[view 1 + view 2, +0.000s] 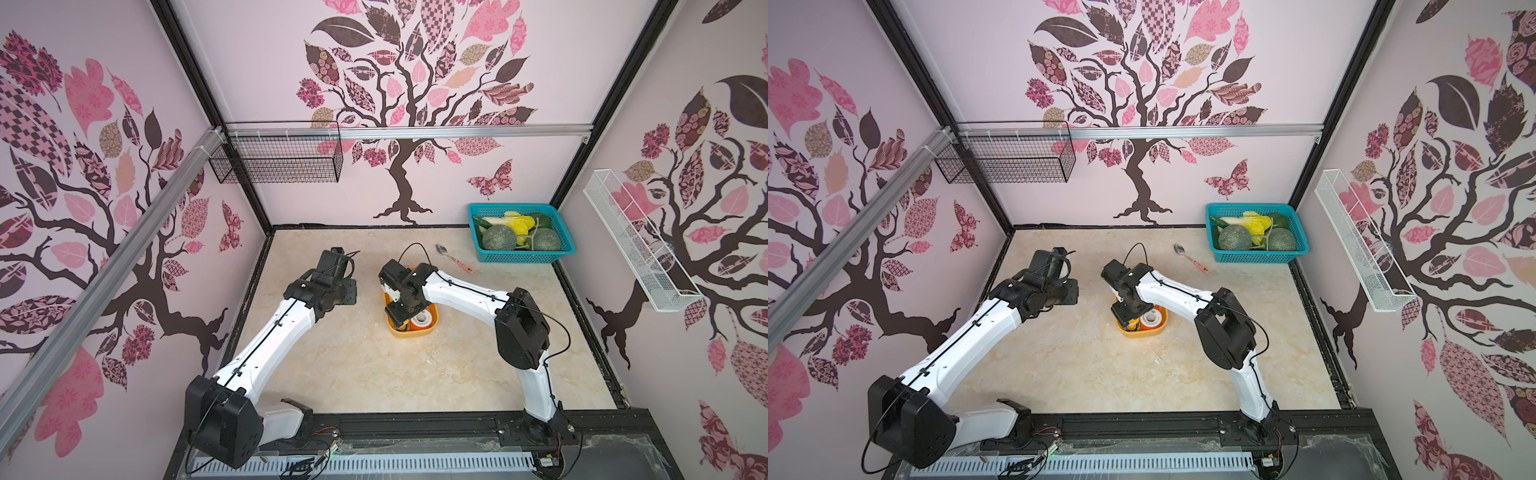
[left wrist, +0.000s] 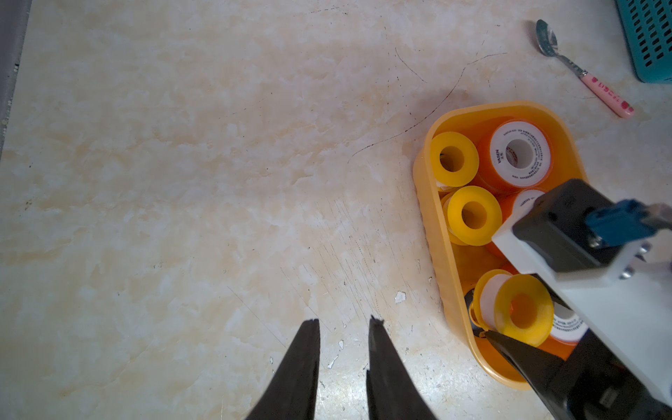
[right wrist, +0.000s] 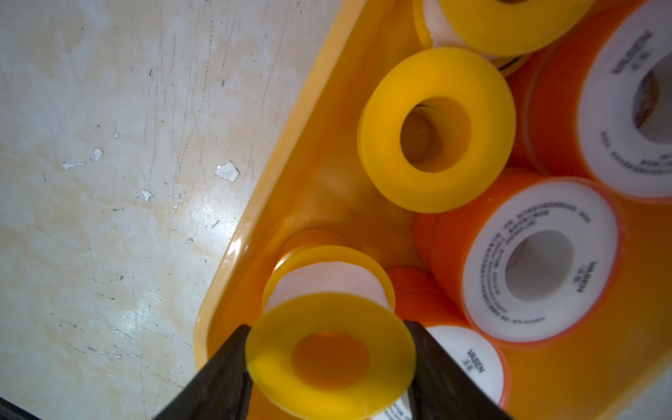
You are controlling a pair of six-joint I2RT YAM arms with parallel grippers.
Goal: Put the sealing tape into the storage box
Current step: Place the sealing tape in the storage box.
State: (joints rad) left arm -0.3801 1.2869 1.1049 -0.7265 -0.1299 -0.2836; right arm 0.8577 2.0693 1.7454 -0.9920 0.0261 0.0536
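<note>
The storage box (image 1: 409, 331) (image 1: 1142, 331) is a yellow-orange tub in the middle of the table. It holds several sealing tape rolls, among them yellow ones (image 2: 454, 159) (image 3: 436, 131) and orange ones with white labelled faces (image 2: 518, 152) (image 3: 538, 262). My right gripper (image 3: 329, 325) hangs over the box's near end, shut on a yellow sealing tape roll (image 3: 276, 360) (image 2: 523, 316), one finger on each side of its flange. My left gripper (image 2: 344, 320) hovers over bare table left of the box, open and holding nothing.
A pink-handled spoon (image 1: 453, 257) (image 2: 582, 69) lies behind the box. A teal basket (image 1: 521, 253) of vegetables stands in the back right corner. A black wire basket (image 1: 278, 160) hangs on the back wall and a white mesh one (image 1: 636, 245) on the right wall.
</note>
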